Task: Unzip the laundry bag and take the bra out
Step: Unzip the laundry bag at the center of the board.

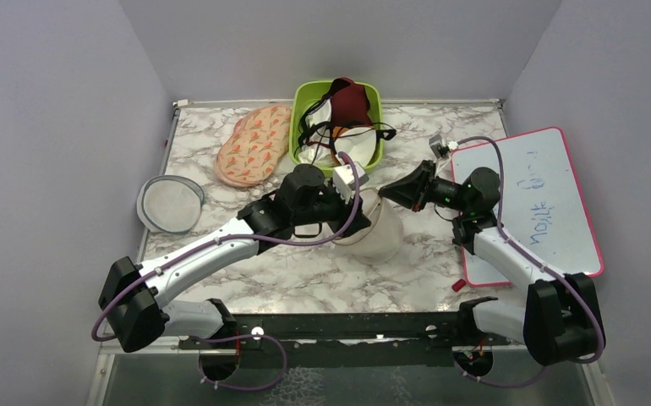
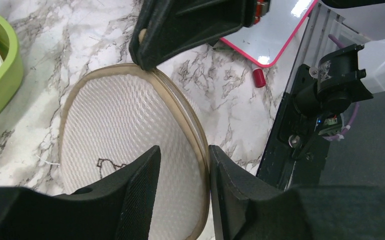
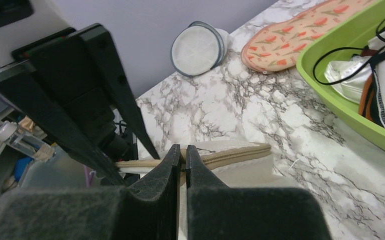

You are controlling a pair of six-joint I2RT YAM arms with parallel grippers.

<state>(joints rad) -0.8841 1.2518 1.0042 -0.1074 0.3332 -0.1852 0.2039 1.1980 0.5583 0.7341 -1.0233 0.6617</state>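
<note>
Right gripper (image 3: 181, 152) — tight on laundry bag (image 3: 235, 167)

Robot lab test booth: marble-print table (image 1: 322, 271) boxed by plain grey walls (image 1: 51, 127), robot arms (image 1: 195, 254) bolted to black rail (image 1: 347, 326).

We can see that the right gripper (image 3: 182, 150) pinches at the bag's (image 3: 243, 172) zip (image 3: 228, 152), the left gripper (image 1: 358, 196) covers the bag's left side from above, and the whiteboard (image 1: 508, 169) writing is unreadably small.
</note>
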